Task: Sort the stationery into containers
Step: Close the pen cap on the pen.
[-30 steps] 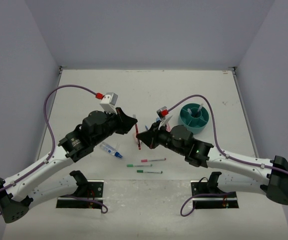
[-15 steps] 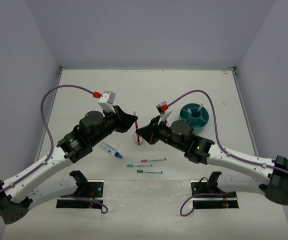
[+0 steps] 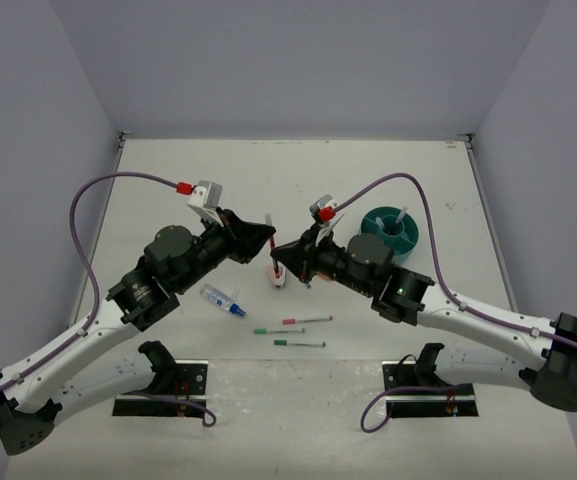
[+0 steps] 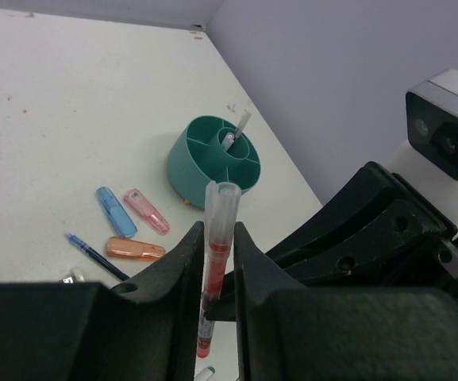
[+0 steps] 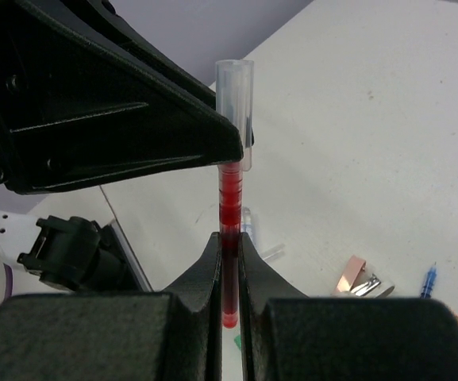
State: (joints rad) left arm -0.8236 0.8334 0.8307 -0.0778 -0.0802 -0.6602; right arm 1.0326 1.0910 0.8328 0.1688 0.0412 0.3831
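Two grippers met over the middle of the table, one slim red pen [image 4: 213, 270] upright between them and clear of the surface. From the left, the left gripper [image 4: 217, 238] had its fingers close on either side of the pen at the lower part of the clear cap. I could not tell whether they pinched it or only flanked it. To its right, the right gripper [image 5: 229, 250] was clamped on the pen's lower end.

I judged the pen light, stiff and smooth, likely to swivel in a narrow pinch, so the mid-barrel was the safer hold, not the cap. Farther right stood the teal cup [image 3: 382, 250], with something pale upright in one compartment.

The table [image 3: 218, 180] was white, flat and a little scuffed. Loose on it were a blue-capped tube [image 3: 223, 300] and three thin pens [image 3: 306, 321] nearer me. Plain grey walls closed in the left, far and right sides.
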